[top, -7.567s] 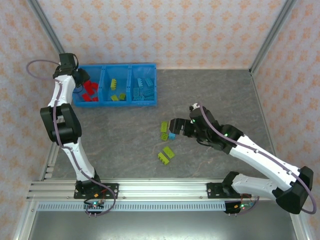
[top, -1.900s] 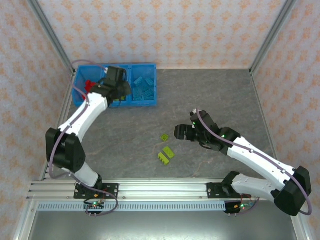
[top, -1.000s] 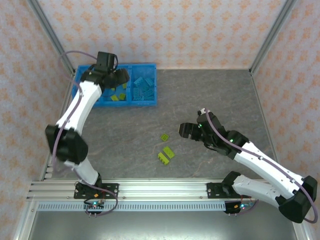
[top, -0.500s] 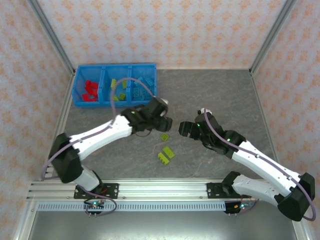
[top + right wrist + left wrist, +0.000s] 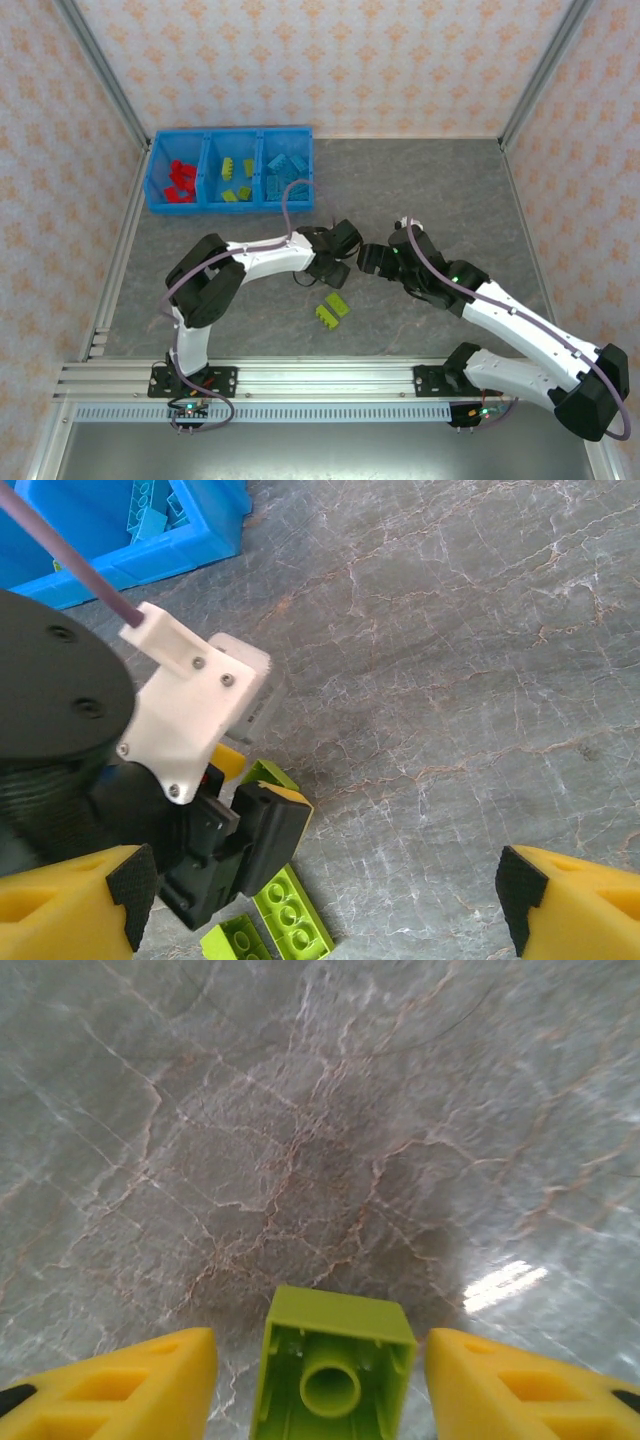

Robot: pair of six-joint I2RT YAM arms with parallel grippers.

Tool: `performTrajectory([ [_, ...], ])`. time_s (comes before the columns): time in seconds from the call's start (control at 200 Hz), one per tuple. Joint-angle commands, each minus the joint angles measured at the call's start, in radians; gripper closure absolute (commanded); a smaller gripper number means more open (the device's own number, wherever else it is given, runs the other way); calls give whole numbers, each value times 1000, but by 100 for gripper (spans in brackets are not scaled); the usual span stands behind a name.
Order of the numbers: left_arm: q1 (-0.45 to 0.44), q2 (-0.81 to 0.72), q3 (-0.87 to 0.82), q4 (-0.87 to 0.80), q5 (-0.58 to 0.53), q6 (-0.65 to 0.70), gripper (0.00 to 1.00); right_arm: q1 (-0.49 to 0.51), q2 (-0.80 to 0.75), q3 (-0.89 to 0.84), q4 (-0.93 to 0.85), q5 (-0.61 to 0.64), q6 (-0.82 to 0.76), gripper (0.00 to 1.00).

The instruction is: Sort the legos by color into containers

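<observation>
A small lime green lego (image 5: 335, 1370) lies on the grey table with its hollow underside facing the left wrist camera. My left gripper (image 5: 320, 1360) is open and straddles it, with a gap on each side of the brick. From above, the left gripper (image 5: 335, 265) covers this brick at the table's middle. My right gripper (image 5: 362, 262) hovers open just to its right, holding nothing. Two more lime green legos (image 5: 332, 308) lie just in front. The blue bin of containers (image 5: 230, 205) sits at the back left, holding red legos (image 5: 180, 182), green legos (image 5: 235, 185) and light blue legos (image 5: 285, 175).
In the right wrist view the left gripper's black body (image 5: 230, 850) sits close between my right fingers (image 5: 75, 900), beside the two green bricks (image 5: 295, 915). The bin's corner (image 5: 130, 530) is at the upper left. Patterned walls and metal posts enclose the table.
The left arm has swung from the bin down to the table's middle, and its fingers now straddle the small green brick. The right gripper has barely moved.
</observation>
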Motion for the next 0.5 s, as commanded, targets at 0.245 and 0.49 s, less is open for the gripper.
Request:
performTrajectory([
  [0.245, 37, -9, -39, 52, 56, -5, 69, 2, -5, 0, -16, -13, 9, 10],
  [0.49, 162, -281, -125, 63, 56, -16, 75, 3, -2, -12, 123, -218, -22, 10],
])
